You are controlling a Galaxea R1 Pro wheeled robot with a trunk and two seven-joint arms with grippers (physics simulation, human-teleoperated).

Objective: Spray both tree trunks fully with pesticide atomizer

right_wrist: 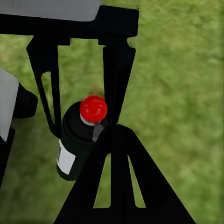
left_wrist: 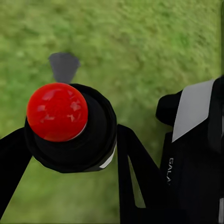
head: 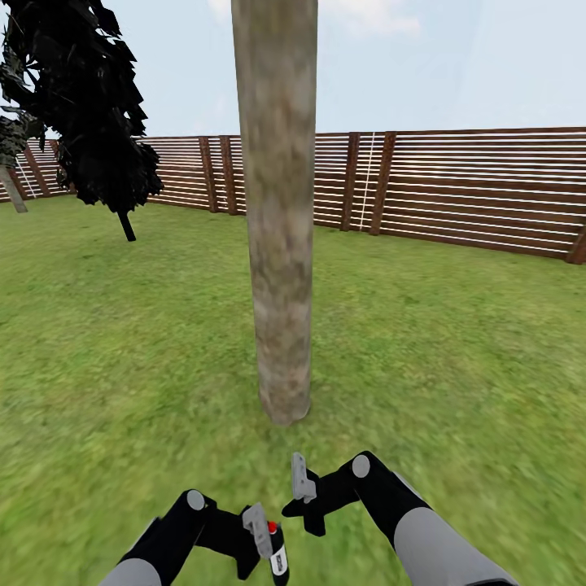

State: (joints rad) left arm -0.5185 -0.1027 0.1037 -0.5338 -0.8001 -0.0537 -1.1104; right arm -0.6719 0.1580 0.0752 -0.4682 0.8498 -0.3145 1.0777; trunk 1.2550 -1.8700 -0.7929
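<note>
left claw (head: 262, 533) is clamped on the pesticide atomizer (head: 277, 553), low in the head view at about 6 o'clock, held above the lawn (head: 456, 350). in the left wrist view the atomizer (left_wrist: 70, 128) sits between the dark fingers, its red cap (left_wrist: 57, 112) facing the camera. the right wrist view gives it side-on: dark body, white label, red cap, atomizer (right_wrist: 77, 140) upright with a slight tilt. right claw (head: 303, 480) stands just beside it at about 1 o'clock from the left claw; its jaws look closed and hold nothing, and both black fingers read clearly. tree trunk (head: 278, 212) stands straight ahead at 12 o'clock, near the claws, mottled bark bare, no white specks visible on it. a second tree (head: 89, 106) with dark foliage is well apart at 10 o'clock, before the wooden fence (head: 472, 191). judgement: atomizer looks small, rigid and light; smooth round body may rotate or slip in a two-finger grip, so hold on the mid-body below the cap, keeping the cap and nozzle free to aim at the trunk.
</note>
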